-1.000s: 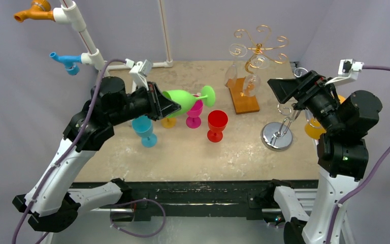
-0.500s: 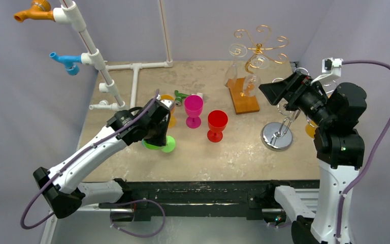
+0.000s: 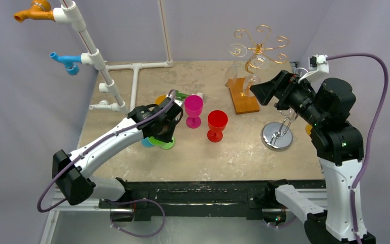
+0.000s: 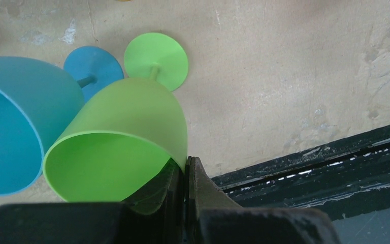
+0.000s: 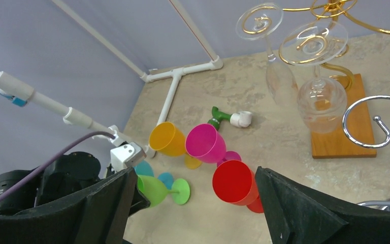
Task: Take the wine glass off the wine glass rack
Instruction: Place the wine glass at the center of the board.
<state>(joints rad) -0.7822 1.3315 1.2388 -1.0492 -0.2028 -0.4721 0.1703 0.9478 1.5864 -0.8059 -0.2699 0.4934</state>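
Note:
A gold wine glass rack on a wooden base stands at the back, with two clear wine glasses hanging upside down from it. The right wrist view shows them too. My right gripper hovers open just right of them, its jaws holding nothing. My left gripper is shut on the rim of a green plastic wine glass. That glass leans with its foot on the table beside a blue glass.
A chrome rack stands under my right arm. Magenta, red and orange glasses stand mid-table. White PVC pipes run along the back left, with a green-white fitting lying nearby. The table's front edge is near my left gripper.
My left arm swung the green glass down from mid-air to the table beside the blue glass. My right gripper moved left toward the gold rack, still open.

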